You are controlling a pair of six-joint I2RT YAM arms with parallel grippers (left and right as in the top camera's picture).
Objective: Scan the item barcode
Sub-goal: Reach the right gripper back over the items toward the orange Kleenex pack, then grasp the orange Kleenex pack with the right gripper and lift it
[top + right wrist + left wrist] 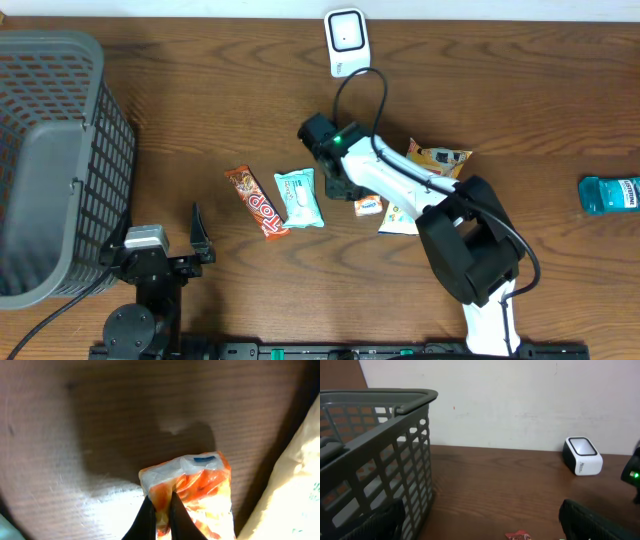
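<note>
Right hand (345, 190) at orange packet (368, 206)

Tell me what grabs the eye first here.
The right gripper, over the middle of the table, is pinched shut on the edge of a small orange packet beside other snack packets. Next come the big grey basket filling the left side and the white scanner standing at the far edge.

Overhead: I get even indoor light, sharp, faint soft shadows | left wrist: wall (520, 400) bright and flat, basket (375, 455) at left edge slightly soft | right wrist: dim, blurred; orange packet (197, 487) at lower centre glares, dark shadow on table (50, 460) above it.
</note>
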